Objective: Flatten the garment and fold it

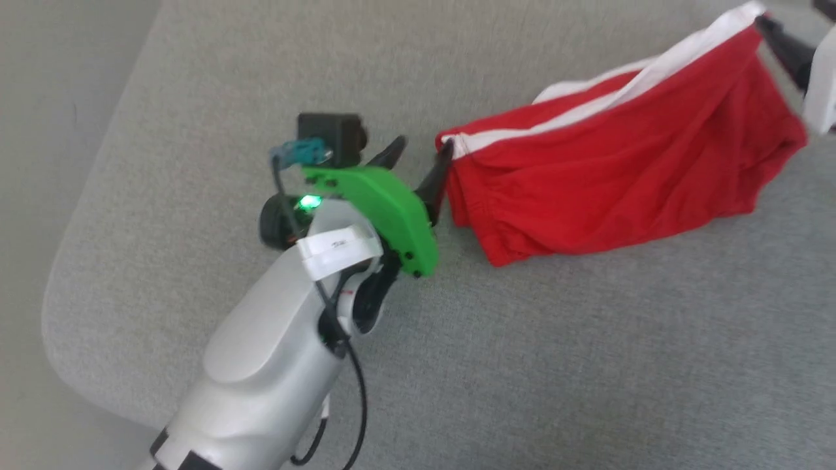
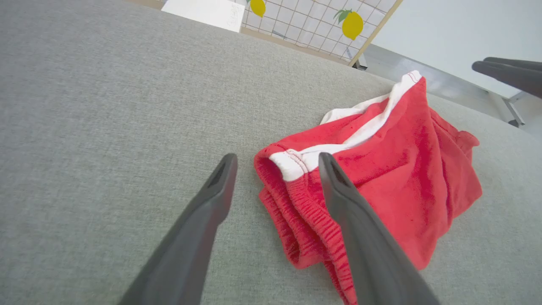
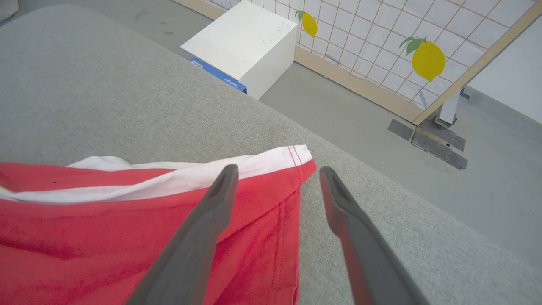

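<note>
Head view: your left gripper (image 1: 421, 166) stood with its jaws spread at the waistband end of the red shorts (image 1: 620, 170), one finger (image 1: 436, 179) above the elastic and nothing pinched; your right gripper (image 1: 780, 39) sat at the opposite hem, beside the white stripe (image 1: 692, 52); the shorts lay rumpled and doubled over on the grey cushion (image 1: 196, 130), towards its right side, well apart from its rounded left corner.

Left wrist view: the fingers (image 2: 338, 190) were wide apart and empty; the waistband corner lay beneath them in slack folds.

Right wrist view: the fingers (image 3: 211, 203) were equally wide and held nothing; the striped hem corner lay between them, near the cushion's edge.

Flattening looked unfinished to me; you would have done best to pinch a single layer at each corner, not the whole bunch; draw the ends apart evenly, and bring the cloth inward from that edge before spreading it.
</note>
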Controlling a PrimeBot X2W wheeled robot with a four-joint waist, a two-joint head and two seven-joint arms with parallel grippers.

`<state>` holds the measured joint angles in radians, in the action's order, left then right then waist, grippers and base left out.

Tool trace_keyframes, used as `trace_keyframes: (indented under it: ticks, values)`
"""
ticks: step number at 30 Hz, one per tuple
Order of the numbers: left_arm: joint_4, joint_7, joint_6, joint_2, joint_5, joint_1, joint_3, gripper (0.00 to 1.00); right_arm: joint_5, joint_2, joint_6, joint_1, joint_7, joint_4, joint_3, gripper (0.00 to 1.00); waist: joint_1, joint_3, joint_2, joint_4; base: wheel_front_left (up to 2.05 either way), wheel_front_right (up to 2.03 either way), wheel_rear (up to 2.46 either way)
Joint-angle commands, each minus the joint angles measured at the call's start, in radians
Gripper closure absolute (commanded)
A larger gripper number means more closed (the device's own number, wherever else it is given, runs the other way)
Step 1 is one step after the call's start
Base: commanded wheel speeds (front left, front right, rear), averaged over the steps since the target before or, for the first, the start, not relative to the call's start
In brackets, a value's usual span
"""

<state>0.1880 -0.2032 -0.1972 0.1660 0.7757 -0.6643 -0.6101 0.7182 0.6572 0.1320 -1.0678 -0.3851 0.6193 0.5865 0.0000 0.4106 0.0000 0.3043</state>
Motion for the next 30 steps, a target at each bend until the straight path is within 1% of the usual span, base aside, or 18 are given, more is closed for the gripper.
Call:
trace_keyframes:
  ticks: [1, 5, 8, 9, 10, 13, 16, 19, 23, 27, 30]
  values:
    - [0.003, 0.011, -0.008, 0.015, 0.003, 0.025, 0.009, 0.0, 0.017, -0.003, -0.001, 0.034, 0.029, -0.003, -0.004, 0.0, 0.0, -0.091, 0.0, -0.024, 0.0, 0.0, 0.0]
    - [-0.006, 0.059, -0.024, 0.052, -0.004, 0.078, 0.035, 0.0, 0.052, -0.006, -0.001, 0.118, 0.113, -0.03, -0.013, 0.0, 0.0, -0.152, 0.0, -0.043, 0.0, 0.0, 0.0]
    - [-0.021, 0.123, -0.033, 0.094, -0.027, 0.131, 0.056, 0.0, 0.066, -0.012, -0.001, 0.186, 0.177, -0.048, -0.03, 0.0, 0.0, -0.186, 0.0, -0.06, 0.0, 0.0, 0.0]
    - [-0.03, 0.147, -0.031, 0.11, -0.037, 0.151, 0.059, 0.0, 0.07, -0.017, -0.001, 0.21, 0.195, -0.051, -0.04, 0.0, 0.0, -0.195, 0.0, -0.066, 0.0, 0.0, 0.0]
    - [-0.06, 0.218, -0.028, 0.159, -0.081, 0.202, 0.059, 0.0, 0.075, -0.028, -0.001, 0.275, 0.224, -0.053, -0.072, 0.0, 0.0, -0.209, 0.0, -0.074, 0.0, 0.0, 0.0]
    - [-0.094, 0.279, -0.029, 0.196, -0.119, 0.252, 0.055, 0.0, 0.074, -0.038, -0.001, 0.325, 0.218, -0.045, -0.1, 0.0, 0.0, -0.211, 0.0, -0.078, 0.0, 0.0, 0.0]
    - [-0.132, 0.327, -0.028, 0.234, -0.17, 0.304, 0.029, 0.0, 0.06, -0.051, -0.001, 0.351, 0.188, -0.021, -0.137, 0.0, 0.0, -0.204, 0.0, -0.076, 0.0, 0.0, 0.0]
    - [-0.163, 0.352, -0.031, 0.263, -0.217, 0.346, -0.003, 0.0, 0.045, -0.067, -0.001, 0.348, 0.142, 0.002, -0.177, 0.0, 0.0, -0.189, 0.0, -0.066, 0.0, 0.0, 0.0]
    - [-0.2, 0.377, -0.04, 0.292, -0.281, 0.39, -0.05, 0.0, 0.022, -0.093, -0.001, 0.314, 0.052, 0.018, -0.22, 0.0, 0.0, -0.158, 0.0, -0.043, 0.0, 0.0, 0.0]
    - [-0.223, 0.382, -0.048, 0.283, -0.305, 0.419, -0.088, 0.0, -0.021, -0.098, -0.001, 0.258, -0.051, 0.051, -0.249, 0.0, 0.0, -0.124, 0.0, -0.014, 0.0, 0.0, 0.0]
    - [-0.232, 0.389, -0.051, 0.262, -0.308, 0.419, -0.101, 0.0, -0.062, -0.099, -0.001, 0.214, -0.128, 0.088, -0.268, 0.0, 0.0, -0.095, 0.0, 0.011, 0.0, 0.0, 0.0]
